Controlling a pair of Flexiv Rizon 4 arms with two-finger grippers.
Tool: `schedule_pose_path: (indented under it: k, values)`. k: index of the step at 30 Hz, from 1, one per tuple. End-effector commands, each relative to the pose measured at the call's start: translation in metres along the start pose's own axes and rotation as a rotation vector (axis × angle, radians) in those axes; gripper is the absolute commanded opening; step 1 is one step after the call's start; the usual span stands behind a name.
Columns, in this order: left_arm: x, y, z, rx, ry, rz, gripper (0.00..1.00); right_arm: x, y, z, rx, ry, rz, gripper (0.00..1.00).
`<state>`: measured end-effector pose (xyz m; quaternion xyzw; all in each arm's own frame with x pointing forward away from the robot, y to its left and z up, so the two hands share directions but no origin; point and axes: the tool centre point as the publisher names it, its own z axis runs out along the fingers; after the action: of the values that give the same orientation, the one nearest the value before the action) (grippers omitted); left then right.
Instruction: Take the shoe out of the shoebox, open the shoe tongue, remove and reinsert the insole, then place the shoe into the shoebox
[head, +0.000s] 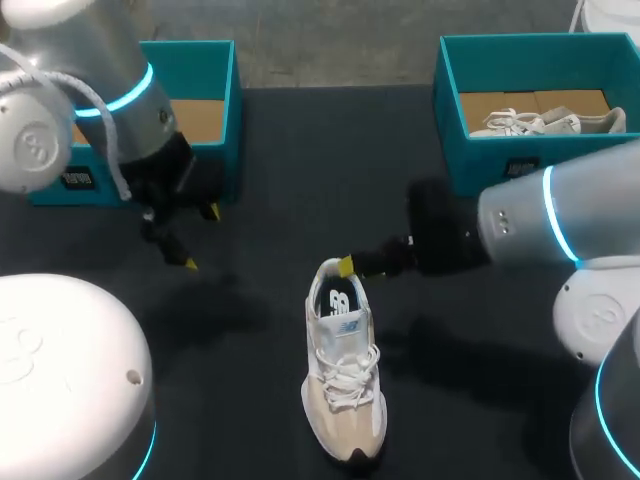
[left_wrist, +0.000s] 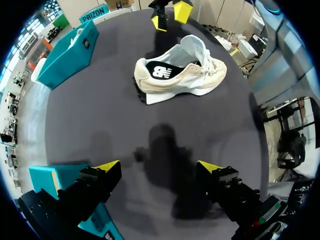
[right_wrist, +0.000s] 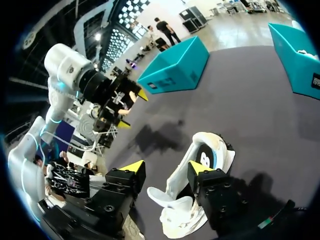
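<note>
Nearest in the right wrist view is the right gripper (right_wrist: 166, 170), its jaws about half open and closing. The heel end of the shoe (right_wrist: 172, 197) lies just under and between them, and I cannot tell whether either finger touches the collar. From the head view one yellow tip sits right at the heel rim.

The shoe is white and cream and stands on its sole near the middle of the dark tabletop (head: 260, 150), outside both boxes. Its heel points to the far edge and its toe to the robot, with the laces (head: 345, 385) bunched over the instep. Its black insole (head: 338, 300) is seated inside and carries a white logo at the heel. The tongue (left_wrist: 195, 47) stands raised and has a small patch with a blue NB logo.

The left gripper (left_wrist: 157, 167) hangs over bare tabletop with its jaws released, set wide and holding nothing. It is well apart from the shoe and just in front of the left shoebox (head: 205, 60), a teal box showing a brown cardboard floor.

At the far right corner stands the right shoebox (head: 500, 155), also teal, with a second shoe (head: 540, 122) lying in it on its side. Each box has a dark label (head: 520, 166) on its front wall, but the writing cannot be made out.
</note>
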<state>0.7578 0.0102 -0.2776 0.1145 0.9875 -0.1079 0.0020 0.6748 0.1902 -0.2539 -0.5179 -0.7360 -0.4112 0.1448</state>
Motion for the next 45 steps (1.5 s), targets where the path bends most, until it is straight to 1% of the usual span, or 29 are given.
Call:
schedule_pose_path:
  k: [1,3,7,8,9,10,12,13,16,17,18,32,33,34,35,37,38,39,41,42,45]
  values:
    - [-0.001,0.02,-0.019,0.03,0.013,0.018,1.0,0.011,0.006,0.006,0.027,-0.253,0.003,0.58]
    - [-0.001,0.028,-0.027,0.039,0.017,0.034,1.0,0.013,0.007,0.008,0.036,-0.265,0.009,0.51]
    - [-0.002,0.042,-0.042,0.063,0.022,0.114,1.0,0.019,0.01,0.013,0.06,-0.294,0.017,0.47]
    - [-0.003,0.045,-0.046,0.07,0.025,0.128,1.0,0.021,0.01,0.015,0.062,-0.298,0.016,0.45]
    - [-0.005,0.047,-0.049,0.072,0.027,0.128,1.0,0.023,0.011,0.016,0.064,-0.298,0.015,0.41]
    - [-0.007,0.049,-0.052,0.071,0.026,0.128,1.0,0.024,0.011,0.017,0.066,-0.298,0.014,0.27]
    - [-0.008,0.052,-0.056,0.06,0.02,0.151,1.0,0.026,0.011,0.02,0.072,-0.307,0.019,0.05]
    - [-0.009,0.053,-0.059,0.066,0.023,0.162,1.0,0.027,0.011,0.021,0.074,-0.307,0.018,0.0]
    - [-0.01,0.056,-0.063,0.049,0.019,0.193,1.0,0.025,0.011,0.028,0.119,-0.353,0.069,0.0]
    - [-0.01,0.056,-0.063,0.049,0.019,0.193,1.0,0.025,0.011,0.028,0.117,-0.367,0.077,0.0]
    - [-0.01,0.056,-0.063,0.049,0.019,0.193,1.0,0.025,0.011,0.028,0.092,-0.37,0.084,0.0]
    - [-0.01,0.056,-0.063,0.049,0.019,0.193,1.0,0.025,0.011,0.028,0.092,-0.37,0.084,0.0]
    - [-0.012,0.057,-0.062,0.048,0.021,0.207,1.0,0.026,0.01,0.03,0.097,-0.388,0.083,0.0]
    - [-0.016,0.06,-0.062,0.045,0.016,0.228,1.0,0.026,0.008,0.031,0.096,-0.399,0.073,0.0]
    - [-0.019,0.062,-0.061,0.04,0.017,0.235,1.0,0.026,0.006,0.033,0.116,-0.463,0.083,0.0]
    - [-0.025,0.068,-0.062,0.045,0.022,0.269,1.0,0.026,0.004,0.035,0.115,-0.478,0.072,0.0]
    - [-0.026,0.071,-0.062,0.035,0.012,0.293,1.0,0.025,0.003,0.037,0.13,-0.537,0.083,0.0]
    - [-0.028,0.073,-0.062,0.04,0.013,0.315,1.0,0.023,0.003,0.039,0.133,-0.552,0.078,0.0]
    - [-0.033,0.078,-0.062,0.033,0.018,0.329,1.0,0.02,0.002,0.041,0.129,-0.542,0.068,0.0]
    - [-0.034,0.081,-0.062,0.032,0.011,0.342,1.0,0.016,0.002,0.044,0.137,-0.567,0.072,0.0]
    - [-0.039,0.09,-0.064,0.031,0.013,0.348,1.0,0.012,0.001,0.047,0.139,-0.579,0.058,0.0]
